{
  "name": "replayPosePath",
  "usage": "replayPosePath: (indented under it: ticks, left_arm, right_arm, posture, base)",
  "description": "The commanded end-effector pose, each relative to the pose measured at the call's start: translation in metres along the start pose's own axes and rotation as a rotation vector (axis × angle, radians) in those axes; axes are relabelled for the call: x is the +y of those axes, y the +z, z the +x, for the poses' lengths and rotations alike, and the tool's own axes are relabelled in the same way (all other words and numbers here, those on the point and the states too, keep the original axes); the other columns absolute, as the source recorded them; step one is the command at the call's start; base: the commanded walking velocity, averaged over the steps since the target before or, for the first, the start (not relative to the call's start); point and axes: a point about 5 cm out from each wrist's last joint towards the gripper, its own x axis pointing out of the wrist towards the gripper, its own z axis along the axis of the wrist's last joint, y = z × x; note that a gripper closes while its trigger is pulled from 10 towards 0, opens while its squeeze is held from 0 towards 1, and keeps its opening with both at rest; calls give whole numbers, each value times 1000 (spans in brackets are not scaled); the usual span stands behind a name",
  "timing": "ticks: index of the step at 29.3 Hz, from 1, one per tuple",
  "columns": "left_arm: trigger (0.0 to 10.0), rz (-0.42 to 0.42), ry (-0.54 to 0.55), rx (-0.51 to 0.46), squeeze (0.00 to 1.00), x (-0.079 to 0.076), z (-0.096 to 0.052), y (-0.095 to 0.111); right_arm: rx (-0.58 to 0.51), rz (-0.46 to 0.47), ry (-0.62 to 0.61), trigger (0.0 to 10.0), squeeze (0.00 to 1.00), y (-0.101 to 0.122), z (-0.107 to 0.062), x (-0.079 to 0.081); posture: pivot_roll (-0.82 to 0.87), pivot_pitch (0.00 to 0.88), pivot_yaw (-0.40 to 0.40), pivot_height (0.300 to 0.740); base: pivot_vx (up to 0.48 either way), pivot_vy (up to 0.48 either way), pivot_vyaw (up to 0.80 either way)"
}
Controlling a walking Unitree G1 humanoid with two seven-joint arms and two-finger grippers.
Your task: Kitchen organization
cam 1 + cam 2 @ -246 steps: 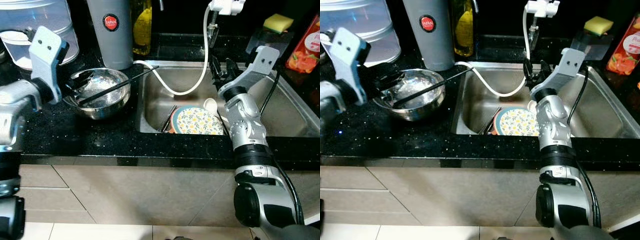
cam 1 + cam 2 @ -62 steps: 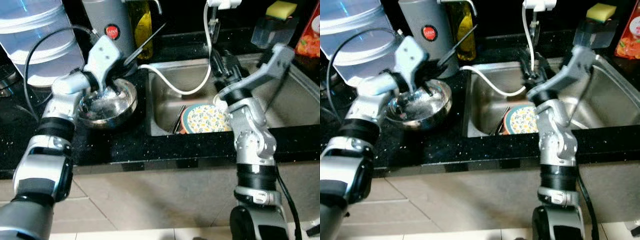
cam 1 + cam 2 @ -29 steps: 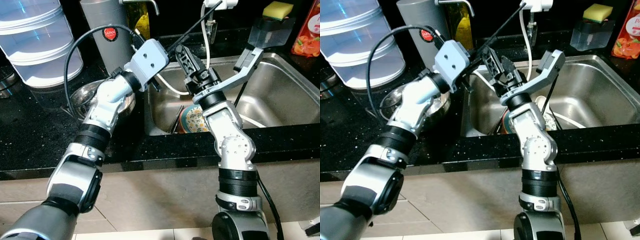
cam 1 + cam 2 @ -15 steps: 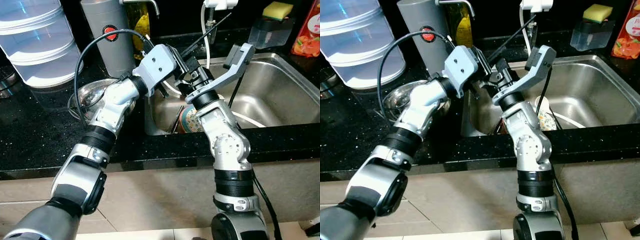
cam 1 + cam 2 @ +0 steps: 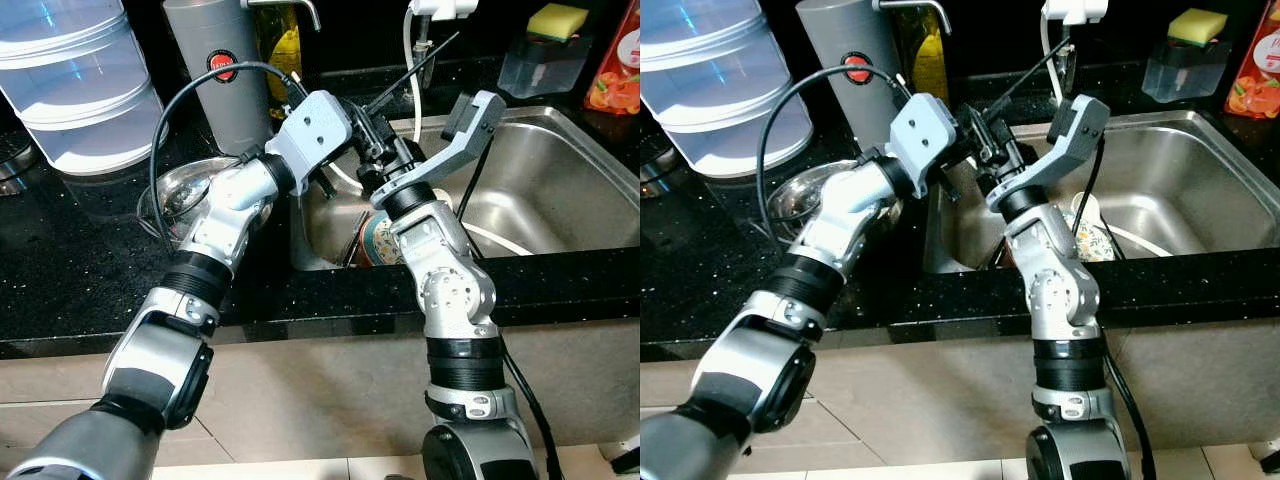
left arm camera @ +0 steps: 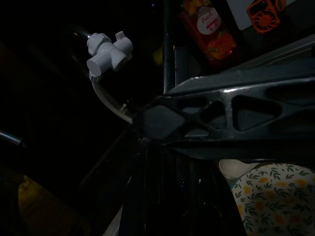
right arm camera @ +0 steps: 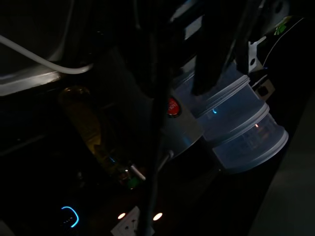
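The left gripper (image 5: 362, 128) has lifted the chopsticks (image 5: 415, 68) out of the bowl (image 5: 175, 200) and carried them over the sink (image 5: 545, 190), meeting the right gripper (image 5: 385, 150).

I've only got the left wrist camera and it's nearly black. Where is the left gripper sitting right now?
Observer: The left gripper is above the left edge of the stainless steel sink, close against the right gripper.
Operator: Is it carrying anything?
Observer: Long black chopsticks stick out of it, slanting up towards the white tap fitting.
Operator: What's left of the sink?
Observer: A round steel bowl sits on the black speckled counter, partly under the left arm.
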Motion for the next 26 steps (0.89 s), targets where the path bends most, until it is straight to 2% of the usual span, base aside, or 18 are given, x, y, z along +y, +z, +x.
replayPosePath:
  ticks: [1,12,13,14,15,16,17,19,20,21,25,26]
  left_arm:
    - [10000,-31,-20,39,0,-6,-2,-9]
    - [10000,-50,-28,41,0,-5,-4,-10]
    - [10000,-71,-34,38,1000,-6,-4,-10]
    - [10000,-71,-34,38,1000,-6,-4,-10]
    - [10000,-88,-41,29,1000,-6,-5,-10]
    - [10000,-88,-41,29,1000,-6,-5,-10]
    - [10000,-84,-33,24,1000,-6,-5,-9]
    - [10000,-127,-10,-1,1000,-3,-5,-4]
    - [10000,-174,-8,-20,435,-2,-7,-2]
    - [10000,-234,-14,-56,0,-2,-8,3]
    - [10000,-406,-44,-177,0,3,-20,19]
    - [10000,-454,-36,-220,0,7,-26,25]
  right_arm:
    - [-23,5,51,0,0,2,5,13]
    - [-28,6,50,0,0,2,4,11]
    - [-24,3,48,0,0,2,5,11]
    - [-24,3,48,0,0,2,5,11]
    - [-11,-14,39,9373,0,0,5,10]
    - [-11,-14,39,9373,0,0,5,10]
    - [-2,-26,34,10000,0,-1,6,9]
    - [12,-49,7,10000,0,-2,6,6]
    - [15,-60,-13,10000,0,-3,6,4]
    - [18,-72,-42,10000,0,-3,7,0]
    - [47,-130,-166,10000,0,-6,6,-18]
    - [89,-173,-239,10000,0,-11,5,-30]
  posture:
    - [-16,0,100,740]
    - [-12,0,98,740]
    - [-12,0,97,740]
    - [-12,0,97,740]
    - [-13,0,95,740]
    - [-13,0,95,740]
    - [-13,0,95,740]
    - [-13,0,93,740]
    - [-13,0,93,740]
    - [-16,0,93,740]
    - [-18,0,94,740]
    - [-15,0,90,740]
  base:
    - [0,0,0]
    - [0,0,0]
    - [0,0,0]
    - [0,0,0]
    - [0,0,0]
    - [0,0,0]
    - [0,0,0]
    - [0,0,0]
    - [0,0,0]
    - [0,0,0]
    - [0,0,0]
    - [0,0,0]
